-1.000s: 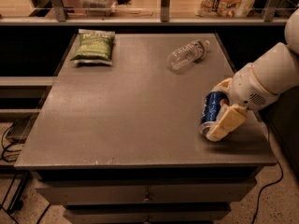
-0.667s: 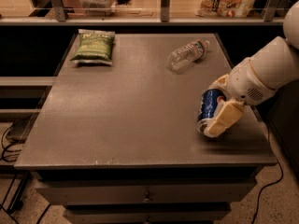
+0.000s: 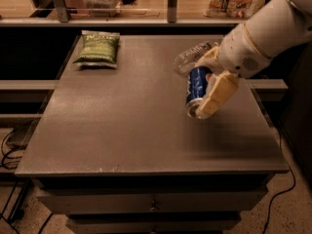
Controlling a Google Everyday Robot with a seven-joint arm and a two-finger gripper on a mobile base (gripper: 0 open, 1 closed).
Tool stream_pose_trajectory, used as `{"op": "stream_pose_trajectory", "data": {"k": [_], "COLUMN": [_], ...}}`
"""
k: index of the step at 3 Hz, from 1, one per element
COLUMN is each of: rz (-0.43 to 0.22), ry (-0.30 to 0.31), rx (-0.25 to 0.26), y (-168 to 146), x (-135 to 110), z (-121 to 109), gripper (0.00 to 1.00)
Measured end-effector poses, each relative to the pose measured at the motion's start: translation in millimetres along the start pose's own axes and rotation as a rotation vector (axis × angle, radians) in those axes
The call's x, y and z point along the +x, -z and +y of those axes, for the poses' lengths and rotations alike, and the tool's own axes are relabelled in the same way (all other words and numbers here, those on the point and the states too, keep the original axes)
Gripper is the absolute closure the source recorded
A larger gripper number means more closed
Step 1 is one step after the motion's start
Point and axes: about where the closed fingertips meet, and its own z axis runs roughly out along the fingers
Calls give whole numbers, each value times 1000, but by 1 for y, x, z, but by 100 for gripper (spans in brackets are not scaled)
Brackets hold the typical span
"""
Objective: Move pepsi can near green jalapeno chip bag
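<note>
Grey desk with drawers below stands on a speckled floor. Cables lie at left. Lighting is dim. The gripper hangs above the desk's right side.

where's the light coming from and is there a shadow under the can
Camera view: dim, brightest beyond the far edge of the table; the gripper, jaws shut on the pepsi can, hangs over its right side, a faint shadow beneath.

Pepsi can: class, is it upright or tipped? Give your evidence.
Tipped. The pepsi can leans, silver end angled down toward the camera, clamped in the gripper over the right half of the table.
</note>
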Motion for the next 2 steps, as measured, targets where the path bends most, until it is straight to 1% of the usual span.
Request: {"op": "stream_pose_trajectory", "data": {"k": [1, 2], "rz": [-12, -53], "ry": [17, -31], "rx": [18, 4], "y": [8, -3], "x": [-10, -6], "z": [-5, -3], "gripper": [100, 100]}}
